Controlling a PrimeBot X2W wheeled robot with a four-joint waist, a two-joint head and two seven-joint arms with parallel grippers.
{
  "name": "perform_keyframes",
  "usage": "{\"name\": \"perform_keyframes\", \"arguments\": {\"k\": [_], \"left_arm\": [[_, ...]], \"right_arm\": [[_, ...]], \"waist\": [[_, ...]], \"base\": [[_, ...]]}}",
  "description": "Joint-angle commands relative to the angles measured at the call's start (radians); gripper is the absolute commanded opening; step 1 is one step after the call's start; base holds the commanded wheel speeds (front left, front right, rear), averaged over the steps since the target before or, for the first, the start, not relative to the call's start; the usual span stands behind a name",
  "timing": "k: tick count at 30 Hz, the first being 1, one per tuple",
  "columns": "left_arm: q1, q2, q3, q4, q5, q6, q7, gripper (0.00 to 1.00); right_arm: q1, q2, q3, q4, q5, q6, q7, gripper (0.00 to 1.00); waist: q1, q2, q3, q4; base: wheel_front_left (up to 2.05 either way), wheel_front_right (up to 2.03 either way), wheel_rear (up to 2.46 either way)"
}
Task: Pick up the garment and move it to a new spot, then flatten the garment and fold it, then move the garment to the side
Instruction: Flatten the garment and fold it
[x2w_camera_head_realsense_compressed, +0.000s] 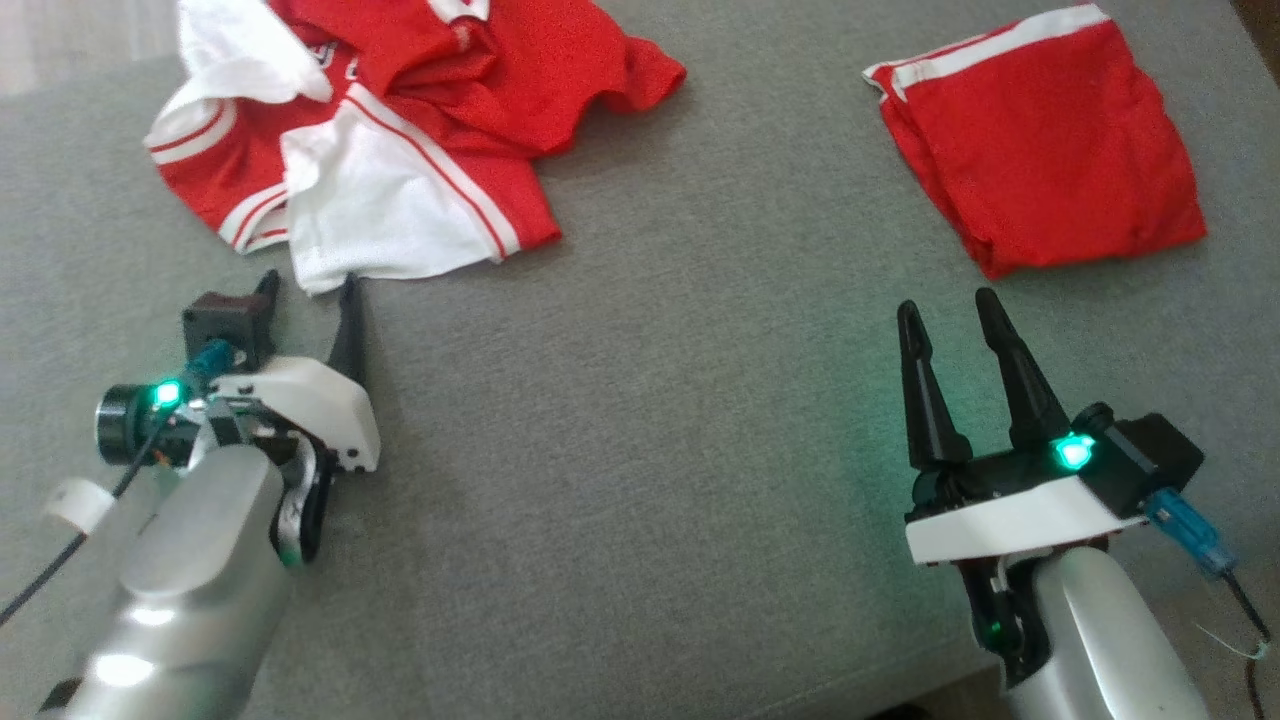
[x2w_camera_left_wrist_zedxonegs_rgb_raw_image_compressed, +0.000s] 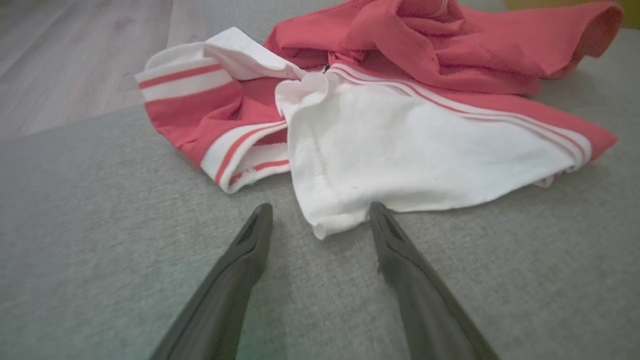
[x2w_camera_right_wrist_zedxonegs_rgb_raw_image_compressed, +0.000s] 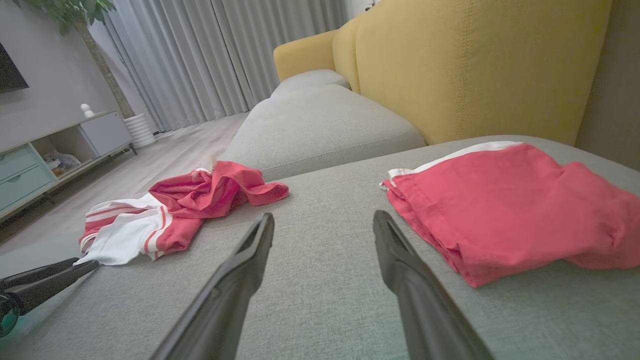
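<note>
Garment (x2w_camera_head_realsense_compressed: 420, 190) lies crumpled, white corner between splayed tips of empty left gripper (x2w_camera_head_realsense_compressed: 308, 282); right gripper (x2w_camera_head_realsense_compressed: 948, 304) splayed, empty.

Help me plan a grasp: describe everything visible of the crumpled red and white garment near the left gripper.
The crumpled garment is a red sports top of thin knit-looking cloth with white panels, white piping and red-and-white striped cuffs. It lies bunched and folded over itself, unflattened, on the grey sofa cushion, near its edge beside the wood floor. Its nearest white corner pokes between the open fingers of the left gripper; contact cannot be told.
</note>
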Motion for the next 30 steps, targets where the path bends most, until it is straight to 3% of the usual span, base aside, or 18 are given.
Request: {"name": "perform_keyframes", "arguments": {"k": [1, 9, 10, 11, 12, 22, 26, 30], "left_arm": [[-0.059, 0.029, 0.044, 0.005, -0.011, 0.001, -0.006, 1.00], [-0.102, 0.015, 0.045, 0.090, -0.022, -0.031, -0.037, 1.00], [-0.106, 0.010, 0.042, 0.097, -0.022, -0.038, -0.041, 0.69], [-0.109, 0.005, 0.038, 0.102, -0.022, -0.046, -0.045, 0.24], [-0.111, -0.001, 0.034, 0.107, -0.022, -0.053, -0.049, 0.00], [-0.124, -0.038, 0.013, 0.102, -0.019, -0.085, -0.119, 0.00], [-0.152, -0.001, 0.013, 0.055, 0.005, -0.090, -0.163, 0.00], [-0.218, 0.077, -0.001, -0.048, 0.064, -0.113, -0.188, 0.00]], "right_arm": [[-0.025, -0.003, 0.022, -0.036, 0.007, -0.001, -0.011, 1.00], [-0.023, -0.003, 0.022, -0.033, 0.009, -0.001, -0.011, 1.00], [-0.023, -0.003, 0.021, -0.033, 0.009, -0.001, -0.011, 1.00], [-0.023, -0.003, 0.021, -0.032, 0.010, -0.001, -0.011, 1.00], [-0.022, -0.003, 0.020, -0.031, 0.009, -0.001, -0.011, 1.00], [-0.016, -0.003, 0.022, -0.012, 0.000, -0.001, -0.011, 1.00], [-0.015, -0.003, 0.019, -0.007, 0.001, -0.001, -0.011, 1.00], [-0.010, -0.003, 0.015, -0.002, 0.004, -0.001, -0.011, 1.00]], "waist": [[-0.0001, 0.0000, 0.017, -0.019], [-0.0001, 0.0000, 0.025, -0.030], [-0.0001, 0.0000, 0.025, -0.030], [-0.0001, 0.0000, 0.023, -0.028], [-0.0001, 0.0000, 0.021, -0.026], [-0.0001, 0.0000, -0.031, 0.008], [-0.0001, 0.0000, -0.067, 0.019], [-0.0001, 0.0000, -0.104, 0.031]], "base": [[0.00, 0.00, 0.00], [0.00, 0.00, 0.00], [0.00, 0.00, 0.00], [0.00, 0.00, 0.00], [0.00, 0.00, 0.00], [0.00, 0.00, 0.00], [0.00, 0.00, 0.00], [0.00, 0.00, 0.00]]}}
